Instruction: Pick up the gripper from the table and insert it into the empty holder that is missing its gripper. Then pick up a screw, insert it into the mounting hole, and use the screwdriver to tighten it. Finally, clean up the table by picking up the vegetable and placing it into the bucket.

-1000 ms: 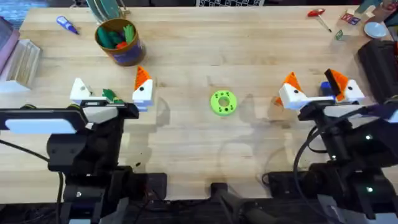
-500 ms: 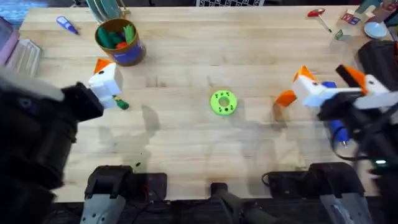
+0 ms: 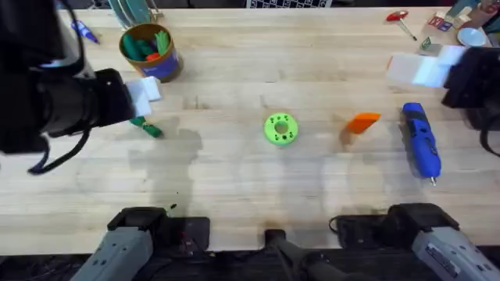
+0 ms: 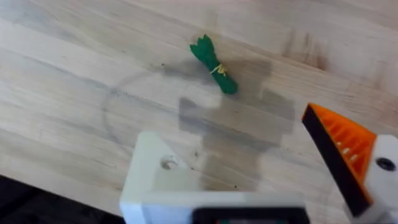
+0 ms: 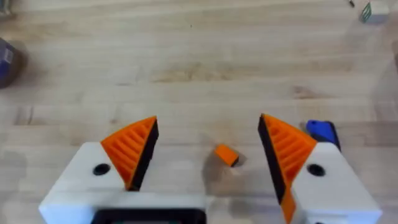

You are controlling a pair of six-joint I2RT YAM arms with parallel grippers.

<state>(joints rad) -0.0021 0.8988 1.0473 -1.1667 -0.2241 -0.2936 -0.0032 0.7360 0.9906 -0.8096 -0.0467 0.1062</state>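
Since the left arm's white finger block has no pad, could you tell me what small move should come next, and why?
Probably lower the right gripper, its fingers open, onto the orange wedge-shaped plastic fingertip lying loose on the wooden table beside the fat blue screwdriver. The left gripper's bare white holder shows its mounting hole uncovered.

A robotics lab bench: wooden table [image 3: 234,179], two arm bases, scattered tools
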